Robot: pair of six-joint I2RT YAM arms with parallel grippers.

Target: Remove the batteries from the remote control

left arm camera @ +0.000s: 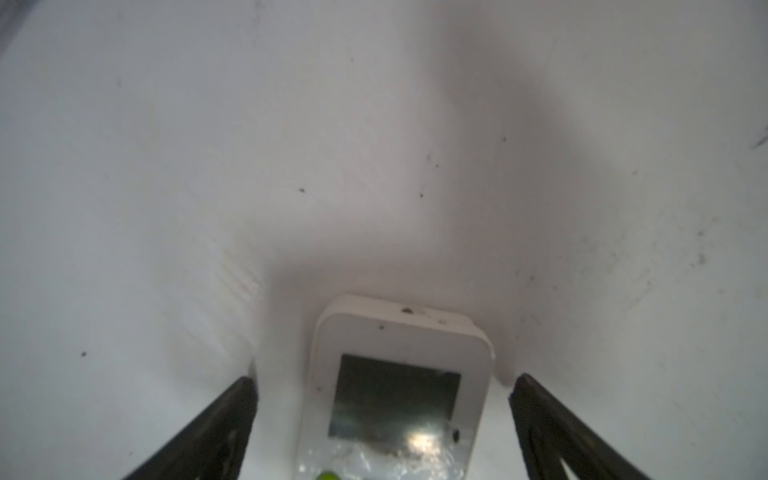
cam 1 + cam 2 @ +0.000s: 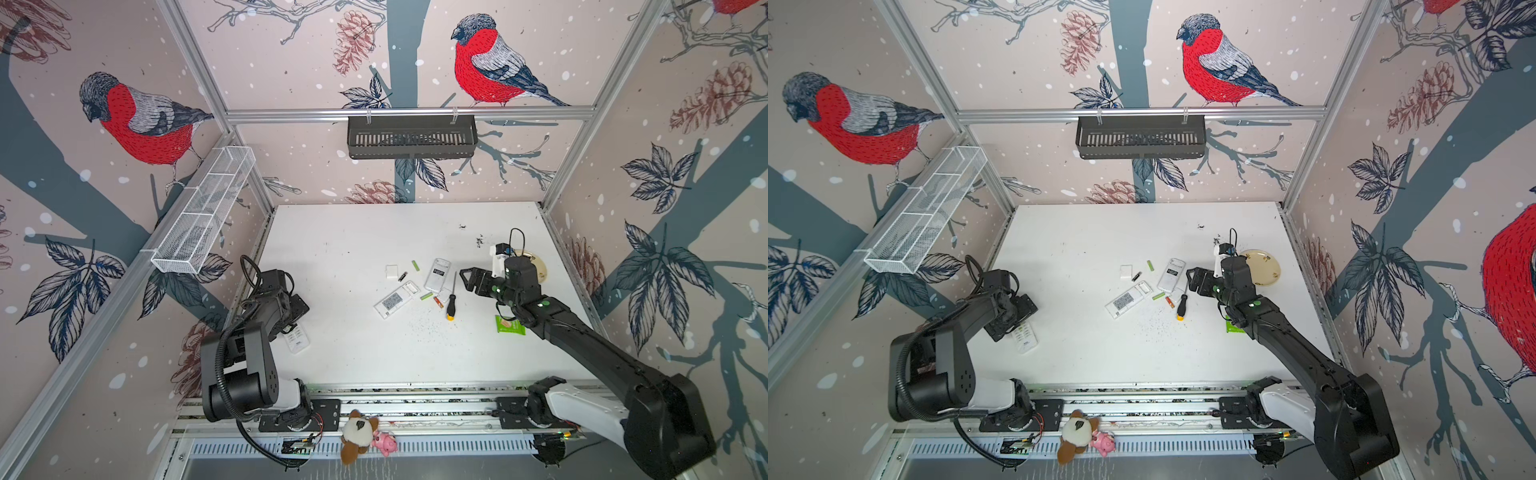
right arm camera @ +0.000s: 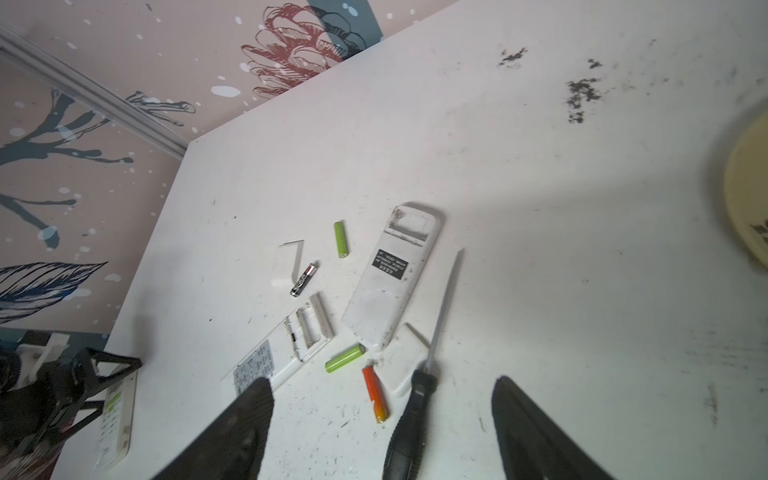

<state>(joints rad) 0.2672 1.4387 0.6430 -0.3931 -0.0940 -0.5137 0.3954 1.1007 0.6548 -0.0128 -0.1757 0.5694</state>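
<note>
In both top views, four batteries are seen lying loose on the white tabletop (image 2: 332, 249), none of them grasped. A lime-green cylindrical battery (image 2: 414, 266) and a black battery with metal ends (image 2: 402, 276) are placed towards the back. A second lime-green battery (image 2: 426, 296) and an orange-red battery (image 2: 437, 301) are placed nearer the front, between a face-down white remote with a black label (image 2: 437, 274) and a white remote with an open battery bay (image 2: 395, 300). The right gripper (image 2: 469, 279) is held just right of this group, and a black-handled screwdriver (image 2: 451, 301) is laid between it and the orange-red battery. The left gripper (image 2: 293, 322) is lowered over a third white remote with a dark display (image 2: 297, 341) at the left, well apart from every battery.

In the left wrist view, the fingers are spread wide on either side of that third remote, with a gap on each side; nothing is grasped.

In the right wrist view, the right gripper's fingers are likewise spread wide and empty. The orange-red battery and the screwdriver handle are seen on the table between the two fingertips, touched by neither. The second lime-green battery is found just beyond, at the end of the black-labelled remote; the other two batteries are seen farther off.
</note>
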